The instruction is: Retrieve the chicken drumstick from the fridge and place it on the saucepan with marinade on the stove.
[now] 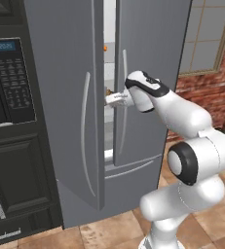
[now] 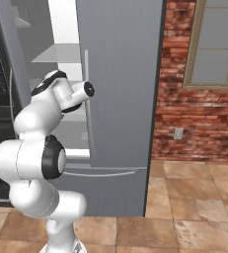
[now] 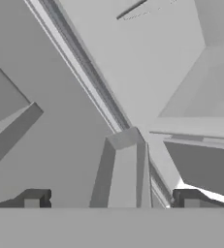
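The grey fridge has its left door swung open, and a narrow gap shows the white interior. My gripper reaches into that gap at mid height. A small golden-brown bit, probably the chicken drumstick, peeks out just above the hand. In the hand view my gripper is open, its two dark fingertips far apart with nothing between them. Ahead of them lie grey shelves and white fridge walls. The saucepan and the stove are out of view.
A black wall oven with a keypad stands left of the fridge, close behind the open door. A small orange item sits higher up in the gap. A brick wall with a window is to the right, above a tiled floor.
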